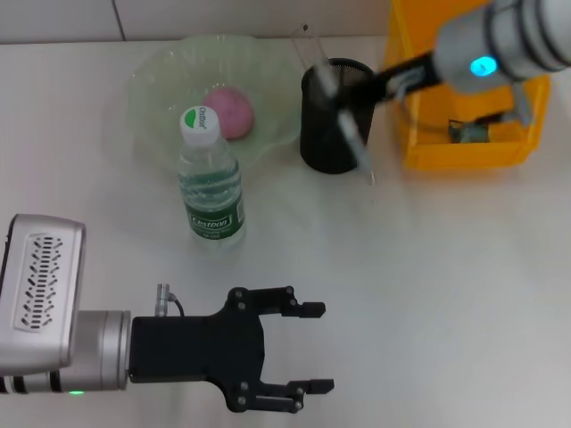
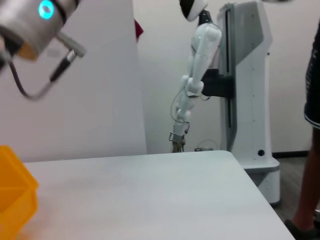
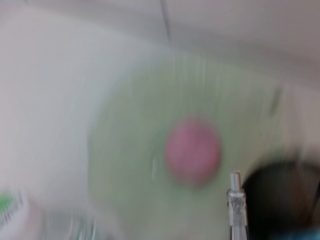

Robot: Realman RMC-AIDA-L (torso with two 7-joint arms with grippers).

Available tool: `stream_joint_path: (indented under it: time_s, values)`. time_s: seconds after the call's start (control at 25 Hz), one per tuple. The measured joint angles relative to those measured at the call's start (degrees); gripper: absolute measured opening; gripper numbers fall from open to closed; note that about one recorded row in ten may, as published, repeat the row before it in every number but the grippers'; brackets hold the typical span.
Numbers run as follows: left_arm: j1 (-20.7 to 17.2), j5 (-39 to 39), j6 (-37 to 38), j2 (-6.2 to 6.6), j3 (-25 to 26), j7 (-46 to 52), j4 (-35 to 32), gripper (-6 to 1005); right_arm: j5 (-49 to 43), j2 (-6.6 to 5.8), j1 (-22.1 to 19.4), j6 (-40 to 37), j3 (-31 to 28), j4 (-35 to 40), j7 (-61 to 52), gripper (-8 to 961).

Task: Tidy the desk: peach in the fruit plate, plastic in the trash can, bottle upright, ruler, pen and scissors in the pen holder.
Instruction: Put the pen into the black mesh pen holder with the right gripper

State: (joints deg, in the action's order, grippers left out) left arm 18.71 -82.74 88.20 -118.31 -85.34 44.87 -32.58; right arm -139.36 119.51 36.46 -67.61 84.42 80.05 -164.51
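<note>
we are working at the pen holder with our right gripper, which is reaching in from the trash can side and hanging over the holder's mouth. its fingers are too blurred for us to say how far apart they are, but a clear pen is showing close in the right wrist view, tip pointing towards the holder's dark rim, so we judge that we are carrying it. a pale, slender thing is also standing out of the holder near the gripper; we cannot tell whether that is the ruler or the same pen.

our left gripper is lying low at the near edge of the desk, fingers spread wide and holding nothing.

the peach is sitting in the fruit plate, and the bottle is standing upright just in front of the plate, cap on. something small is lying in the trash can, though we cannot say what. so we judge the pen holder step to be the one in hand.

to do it well, we are keeping the pen near vertical and centring it over the opening, clear of the rim, before letting it slide. we are lowering slowly so that the holder is not being nudged towards the plate, and we are releasing only when the tip is well inside. we are lifting straight up afterwards, so that nothing already standing in the holder is being dragged out.
</note>
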Motion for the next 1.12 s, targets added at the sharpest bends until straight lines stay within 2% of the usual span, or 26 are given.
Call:
stream_joint_path:
  time_s: [0.12,0.16,0.2,0.32,0.36,0.4,0.52,0.56,0.6,0.72,0.76,0.8,0.96,1.12]
  values:
    - [0.1,0.0,0.1,-0.09,1.6,-0.2,1.0,743,6.8,0.33,-7.8,11.1,0.7,6.3,9.6,134]
    - [0.2,0.0,0.0,-0.12,1.8,-0.3,1.3,743,17.2,0.26,-11.4,18.7,1.8,4.9,20.9,135]
    - [0.2,0.0,0.0,-0.12,1.8,-0.3,1.3,743,17.2,0.26,-11.4,18.7,1.8,4.9,20.9,135]
    - [0.5,0.1,-0.2,-0.24,3.0,-0.4,2.5,743,37.5,0.08,-14.8,27.6,4.9,-1.4,42.7,138]
    - [0.7,0.2,-0.2,-0.31,3.5,-0.5,3.1,743,52.0,0.18,-16.0,30.2,6.5,-6.1,60.5,138]
    - [0.7,0.2,-0.2,-0.31,3.5,-0.5,3.1,743,52.0,0.18,-16.0,30.2,6.5,-6.1,60.5,139]
    - [0.9,0.6,0.0,-0.37,4.0,-0.5,3.9,742,72.2,0.32,-16.3,29.6,8.5,-13.5,84.0,142]
    - [1.0,0.8,0.0,-0.37,4.4,-0.4,4.2,742,83.1,0.33,-16.1,26.9,9.1,-18.1,96.8,142]
    - [1.0,0.9,0.0,-0.37,4.6,-0.3,4.4,742,83.1,0.33,-16.1,26.9,9.1,-18.1,96.8,143]
    - [1.4,1.8,0.1,-0.40,5.0,0.1,5.4,742,99.0,0.33,-15.4,18.9,9.3,-27.0,115.3,145]
    - [1.7,2.8,0.1,-0.39,5.0,0.1,6.2,742,106.0,0.26,-14.2,13.9,9.3,-33.2,123.4,146]
    - [1.7,2.8,0.1,-0.39,5.0,0.1,6.2,742,106.0,0.26,-14.2,13.9,9.3,-33.2,123.4,147]
    - [1.8,3.2,0.2,-0.42,5.0,0.2,6.6,742,113.8,0.11,-9.5,6.1,8.7,-46.5,133.6,150]
    - [1.8,3.7,0.8,-0.54,4.9,0.4,7.9,742,117.0,0.12,-4.6,4.3,8.7,-55.7,137.5,153]
